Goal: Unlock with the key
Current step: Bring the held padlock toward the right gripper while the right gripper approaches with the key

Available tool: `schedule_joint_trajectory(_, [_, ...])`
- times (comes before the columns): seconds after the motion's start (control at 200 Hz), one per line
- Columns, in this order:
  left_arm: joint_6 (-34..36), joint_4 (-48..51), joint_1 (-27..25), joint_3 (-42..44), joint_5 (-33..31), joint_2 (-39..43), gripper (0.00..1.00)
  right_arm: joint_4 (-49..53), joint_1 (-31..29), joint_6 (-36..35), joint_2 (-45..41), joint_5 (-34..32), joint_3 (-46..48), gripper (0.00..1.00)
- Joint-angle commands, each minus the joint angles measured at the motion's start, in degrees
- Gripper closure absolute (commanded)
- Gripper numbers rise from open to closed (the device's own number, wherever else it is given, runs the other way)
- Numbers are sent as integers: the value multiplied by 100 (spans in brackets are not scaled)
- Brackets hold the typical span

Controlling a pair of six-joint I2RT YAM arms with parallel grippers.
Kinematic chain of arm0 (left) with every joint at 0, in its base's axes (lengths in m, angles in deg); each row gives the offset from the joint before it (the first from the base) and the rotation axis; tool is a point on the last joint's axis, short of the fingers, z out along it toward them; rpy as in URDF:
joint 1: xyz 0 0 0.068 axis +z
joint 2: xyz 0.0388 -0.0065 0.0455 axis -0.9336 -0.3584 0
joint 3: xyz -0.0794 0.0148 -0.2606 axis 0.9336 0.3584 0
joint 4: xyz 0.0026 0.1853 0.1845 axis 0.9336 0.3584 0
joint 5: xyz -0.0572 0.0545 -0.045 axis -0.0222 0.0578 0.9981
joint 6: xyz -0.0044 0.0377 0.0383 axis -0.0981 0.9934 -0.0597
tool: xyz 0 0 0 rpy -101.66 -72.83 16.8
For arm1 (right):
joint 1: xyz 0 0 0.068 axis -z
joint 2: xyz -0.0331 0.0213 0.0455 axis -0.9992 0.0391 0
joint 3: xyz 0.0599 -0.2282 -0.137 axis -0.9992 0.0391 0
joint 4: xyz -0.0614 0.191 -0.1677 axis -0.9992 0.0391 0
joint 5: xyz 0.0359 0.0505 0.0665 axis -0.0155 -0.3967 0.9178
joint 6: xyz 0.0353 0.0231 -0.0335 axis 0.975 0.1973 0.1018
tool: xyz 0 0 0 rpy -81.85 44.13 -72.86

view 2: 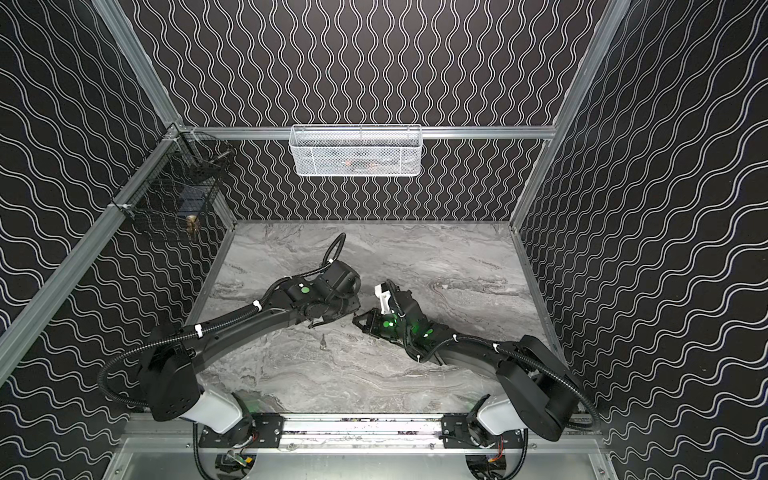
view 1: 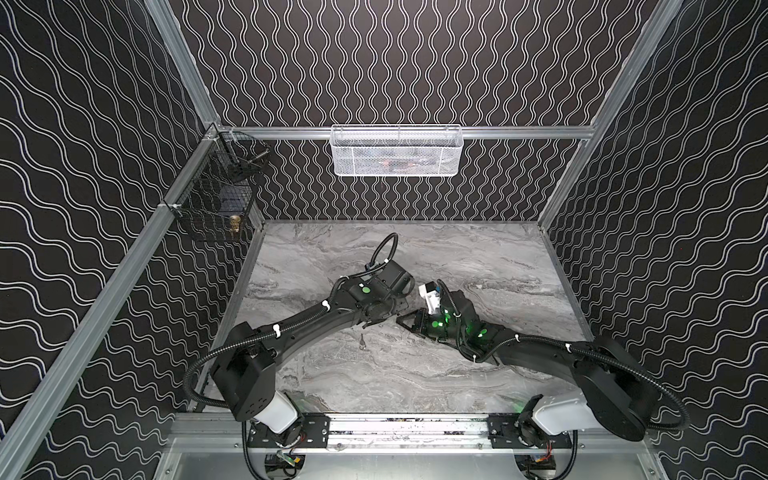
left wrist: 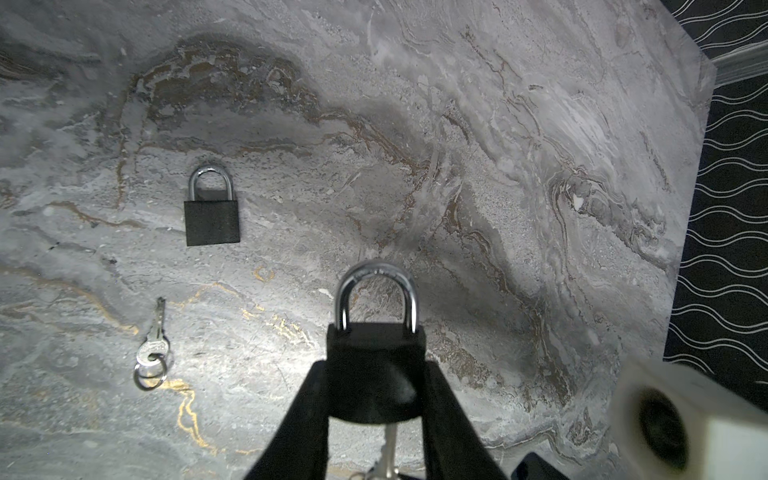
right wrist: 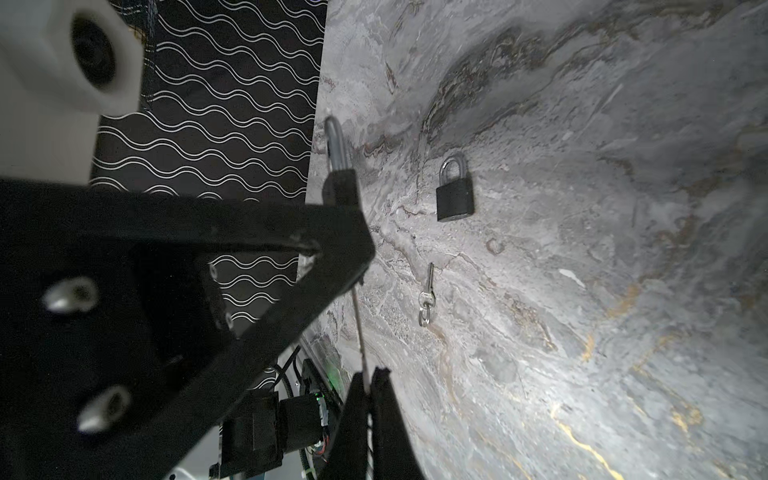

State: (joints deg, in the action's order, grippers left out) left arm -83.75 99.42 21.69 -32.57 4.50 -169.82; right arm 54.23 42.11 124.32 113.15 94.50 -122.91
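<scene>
While the left gripper (left wrist: 376, 386) clamps its two black fingers on either side of a black padlock (left wrist: 374, 353), holding it off the table with its silver shackle (left wrist: 376, 291) pointing away from the wrist camera, the right gripper (right wrist: 368, 374) pinches a key (right wrist: 358, 316) between fully closed fingers. In the right wrist view the key shows edge-on as a thin metal line running from those fingertips towards the bottom of the held lock. In the left wrist view its silver blade (left wrist: 389, 444) appears just under the lock body, seemingly already in the keyhole, though the slot itself is hidden. In a top view the two grippers meet near the middle of the grey marble-patterned table (view 1: 498, 257). The shackle sits closed, with both legs down in the body, so the lock looks not yet opened. Judging by this, picking up, aligning and probably inserting are done. Turning the key and freeing the shackle remain. A second padlock (left wrist: 212, 208), also closed, lies flat on the table, and near it a spare key (left wrist: 151, 353) on a small ring, both untouched and well apart from the grippers.
</scene>
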Motion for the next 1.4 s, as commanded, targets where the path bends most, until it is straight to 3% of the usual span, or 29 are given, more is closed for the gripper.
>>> schedule_joint_trajectory(0.0, [-13,-45,2,-8,-24,65,100,-260,-8,19,0,-126,19,100])
schedule_joint_trajectory(0.691, [52,65,-8,89,-41,97,100,542,-7,-448,-326,-573,-350,100])
schedule_joint_trajectory(1.071, [-506,-209,-7,282,-99,403,100,475,-182,-267,-514,-800,-200,100])
schedule_joint_trajectory(1.396, [-1116,-501,-7,426,-29,583,100,672,-487,-153,-587,-1489,-193,100])
